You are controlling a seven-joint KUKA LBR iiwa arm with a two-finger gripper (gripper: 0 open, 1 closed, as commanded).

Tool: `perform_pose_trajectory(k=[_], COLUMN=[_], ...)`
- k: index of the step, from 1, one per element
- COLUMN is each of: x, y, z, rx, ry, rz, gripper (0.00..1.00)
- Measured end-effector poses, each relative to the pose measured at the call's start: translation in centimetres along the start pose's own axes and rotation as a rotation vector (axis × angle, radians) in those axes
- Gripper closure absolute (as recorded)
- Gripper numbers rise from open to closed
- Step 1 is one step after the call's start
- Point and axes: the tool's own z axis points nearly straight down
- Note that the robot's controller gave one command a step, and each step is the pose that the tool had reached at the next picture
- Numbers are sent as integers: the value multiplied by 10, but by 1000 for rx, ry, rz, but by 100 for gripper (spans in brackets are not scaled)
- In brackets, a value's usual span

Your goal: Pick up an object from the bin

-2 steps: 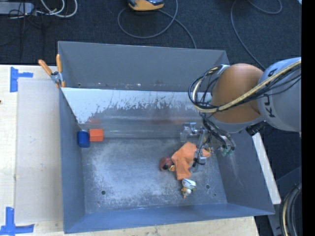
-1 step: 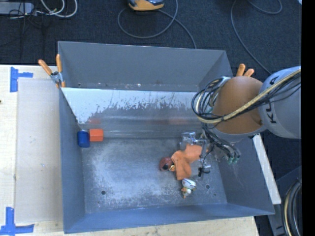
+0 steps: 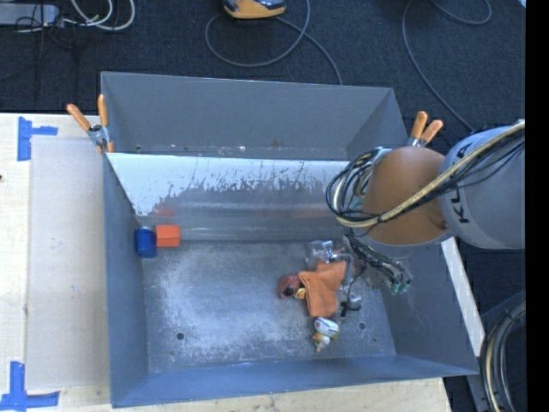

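And there the arm was, reaching in from the right, with its rounded orange wrist cover (image 3: 403, 197) and a loop of black cables (image 3: 346, 192) hanging above the right half of the grey metal bin (image 3: 249, 131). The gripper (image 3: 347, 287) was down low, close to the floor, at the right-hand edge of a crumpled orange cloth-like thing (image 3: 320, 288). That thing lay on the bin floor, right of centre and towards the front. Contact or not? The two overlapped in the view, but it could not be told whether the gripper touched it, nor whether the gripper was open or closed, since the wrist and wiring hid too much. At the left end of the orange thing sat a small dark reddish-brown lump (image 3: 287, 288), touching it and possibly part of the same object. Just in front, nearer the front wall, lay a small white and yellow thing (image 3: 323, 332), too small to tell its kind. Well apart from all this, in the back left corner of the floor, a blue cylinder (image 3: 145, 242) and a small orange block (image 3: 168, 236) sat side by side and touching, the block on the right.
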Motion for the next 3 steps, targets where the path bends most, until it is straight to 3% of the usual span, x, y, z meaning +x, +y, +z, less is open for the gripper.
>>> perform_pose_trajectory(k=[1, 2, 3], x=[-23, -23, -33], y=[7, 6, 8], z=[-7, -7, -180], rx=[1, 1, 3], ry=[-1, -1, -9], rz=[-34, -33, -22], gripper=[100, 100, 100])
